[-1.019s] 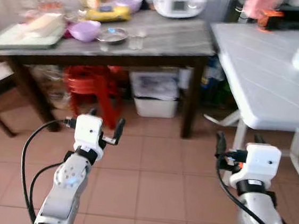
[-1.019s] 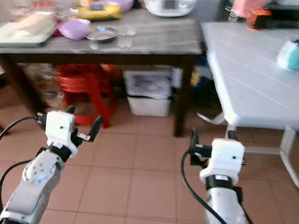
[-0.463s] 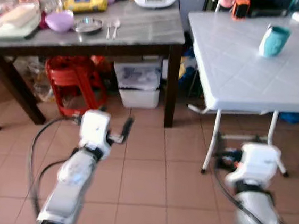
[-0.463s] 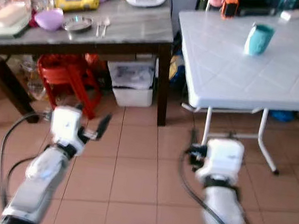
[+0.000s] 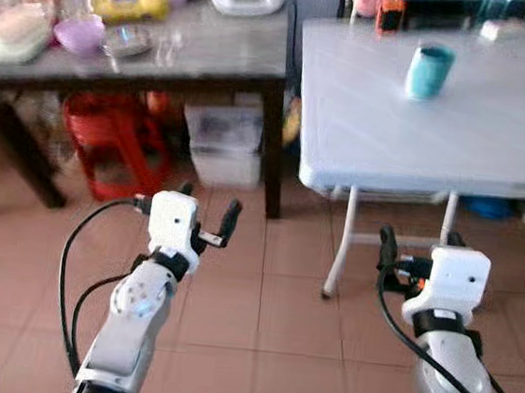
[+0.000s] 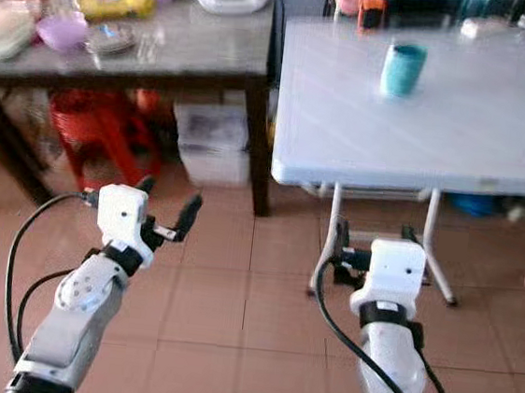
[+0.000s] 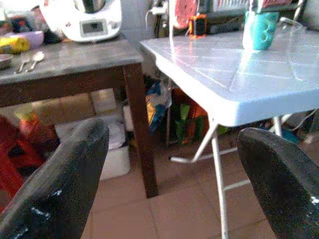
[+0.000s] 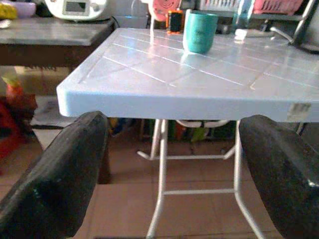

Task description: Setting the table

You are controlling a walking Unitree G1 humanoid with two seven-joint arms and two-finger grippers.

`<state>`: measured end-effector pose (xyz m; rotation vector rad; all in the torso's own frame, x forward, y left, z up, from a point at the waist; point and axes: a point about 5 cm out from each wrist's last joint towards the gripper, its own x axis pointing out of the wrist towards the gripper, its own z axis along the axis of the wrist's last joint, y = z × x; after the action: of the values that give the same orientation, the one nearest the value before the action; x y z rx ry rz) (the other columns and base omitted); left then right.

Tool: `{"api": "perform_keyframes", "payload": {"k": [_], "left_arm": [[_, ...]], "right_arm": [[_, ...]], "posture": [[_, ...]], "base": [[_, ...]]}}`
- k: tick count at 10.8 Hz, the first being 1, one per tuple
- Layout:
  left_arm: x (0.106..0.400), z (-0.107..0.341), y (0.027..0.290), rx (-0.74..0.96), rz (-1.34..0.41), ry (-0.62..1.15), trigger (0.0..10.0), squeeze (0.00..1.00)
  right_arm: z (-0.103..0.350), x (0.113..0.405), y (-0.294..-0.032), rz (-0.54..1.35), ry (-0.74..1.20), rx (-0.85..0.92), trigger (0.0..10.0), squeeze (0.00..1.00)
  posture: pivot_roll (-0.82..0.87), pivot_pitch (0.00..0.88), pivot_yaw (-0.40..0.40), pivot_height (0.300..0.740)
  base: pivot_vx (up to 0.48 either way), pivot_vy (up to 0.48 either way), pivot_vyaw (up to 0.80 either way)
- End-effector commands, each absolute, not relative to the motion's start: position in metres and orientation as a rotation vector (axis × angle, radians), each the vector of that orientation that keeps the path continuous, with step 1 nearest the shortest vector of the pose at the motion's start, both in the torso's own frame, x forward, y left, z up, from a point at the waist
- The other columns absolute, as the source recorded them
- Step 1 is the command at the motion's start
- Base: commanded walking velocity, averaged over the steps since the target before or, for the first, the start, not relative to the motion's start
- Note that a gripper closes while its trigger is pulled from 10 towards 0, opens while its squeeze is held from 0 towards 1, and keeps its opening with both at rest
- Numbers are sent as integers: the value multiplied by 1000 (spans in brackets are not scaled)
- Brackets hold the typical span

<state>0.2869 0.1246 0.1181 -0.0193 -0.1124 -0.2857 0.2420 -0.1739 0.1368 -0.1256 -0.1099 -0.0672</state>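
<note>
Hanging nearest over the tiled floor, the left gripper and right gripper both hold their fingers apart, empty. Beyond, a teal cup stands upright on the white folding table. It appears rigid, light, possibly slippery; gripping across its sides looks soundest.

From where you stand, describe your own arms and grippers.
Two silver arms, each ending in a white boxy wrist block with two long black fingers: left gripper, right gripper. Black cables loop alongside each arm. The left arm has a small blue light.
</note>
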Motion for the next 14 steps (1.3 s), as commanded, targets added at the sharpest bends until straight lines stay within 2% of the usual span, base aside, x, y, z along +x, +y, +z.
{"api": "perform_keyframes", "payload": {"k": [1, 3, 9, 14], "left_arm": [[287, 119, 130, -20, -271, -110, 10000, 0], [288, 123, 127, -27, -284, -119, 10000, 0], [289, 123, 122, -43, -309, -106, 10000, 0], [286, 133, 114, -100, -403, -141, 10000, 0]], "right_arm": [[138, 242, -170, -49, -112, -123, 10000, 0], [138, 244, -169, -48, -114, -122, 10000, 0], [138, 244, -168, -60, -112, -120, 10000, 0], [137, 247, -169, -65, -112, -125, 10000, 0]], "posture": [[-95, 88, 145, 740], [-94, 90, 146, 740], [-97, 96, 154, 740], [-96, 91, 155, 740]], "base": [[0, 0, 0], [0, -154, 0], [0, -480, 0], [54, 0, 0]]}}
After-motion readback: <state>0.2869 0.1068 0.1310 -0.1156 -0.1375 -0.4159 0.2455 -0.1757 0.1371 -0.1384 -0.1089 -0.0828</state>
